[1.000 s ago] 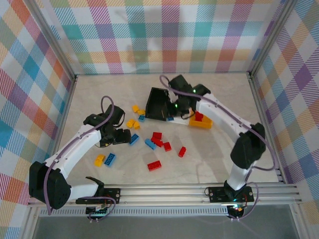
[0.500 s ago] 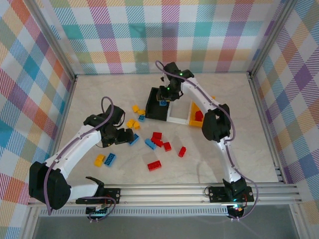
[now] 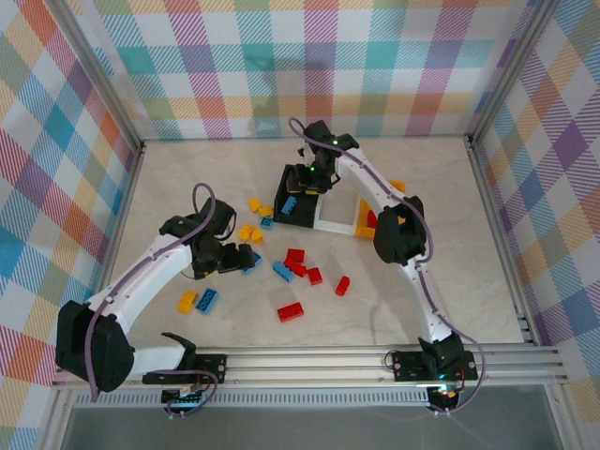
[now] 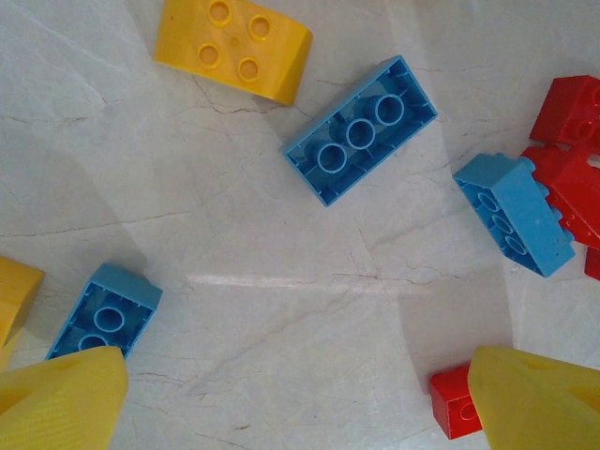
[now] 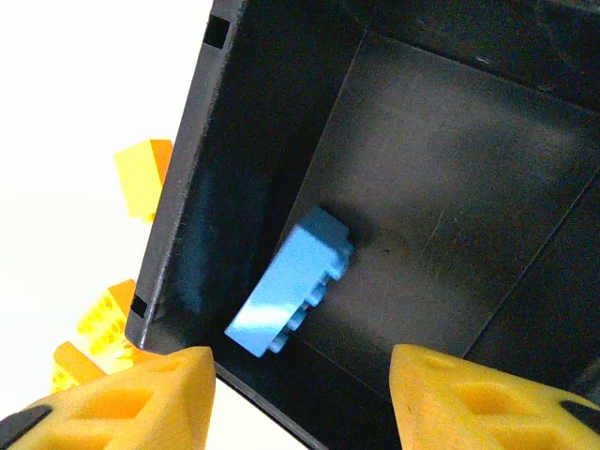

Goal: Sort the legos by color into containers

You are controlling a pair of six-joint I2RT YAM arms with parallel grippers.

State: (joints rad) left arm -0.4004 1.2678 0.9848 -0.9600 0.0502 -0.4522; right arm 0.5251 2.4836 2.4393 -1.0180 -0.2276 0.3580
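In the black bin (image 5: pixel 187 187), a blue lego (image 5: pixel 291 281) now lies loose
The right pincer (image 5: pixel 300 403) has moved left and down from over the white bin and parted its jaws, empty, so one blue is sorted. The left pincer (image 4: pixel 300 403) hovers wide open over the desk (image 4: pixel 281 328), above another blue brick (image 4: pixel 361 131); red legos (image 3: pixel 295 255) and yellow legos (image 3: pixel 248 232) lie scattered, so much remains

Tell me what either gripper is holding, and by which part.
Nothing is held. The right gripper is open above the black bin, a blue brick lying free inside; the left gripper is open above the table.
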